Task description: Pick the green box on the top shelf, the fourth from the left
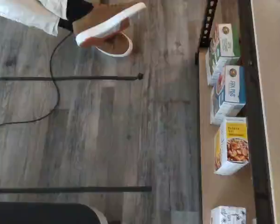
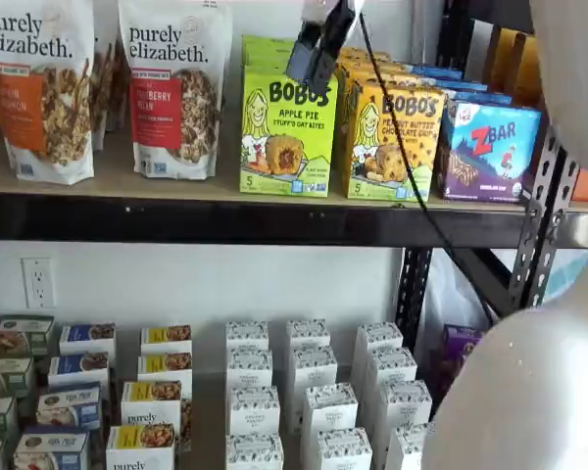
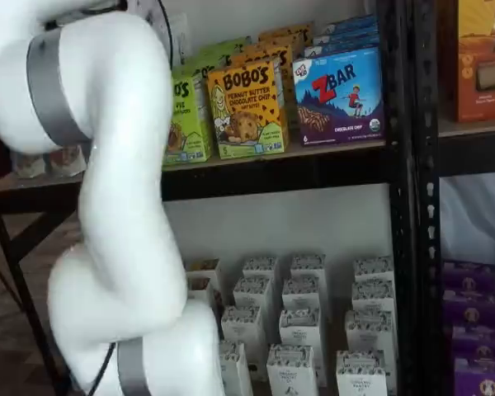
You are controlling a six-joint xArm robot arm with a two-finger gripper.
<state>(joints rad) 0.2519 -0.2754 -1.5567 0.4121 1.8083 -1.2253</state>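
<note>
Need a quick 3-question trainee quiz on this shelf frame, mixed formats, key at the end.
1. True or false: in a shelf view the gripper is closed on the green box.
2. Multiple choice: which box stands directly beside the green box on the top shelf, on the side away from the purely elizabeth. bags? A) blue ZBar box B) yellow-orange Bobo's Peanut Butter Chocolate Chip box C) small white carton
3. Fill in: the flavour printed on the green box is ____.

Key: 1 false, the gripper hangs in front of the box's top edge and holds nothing; 2 B; 3 Apple Pie.
</note>
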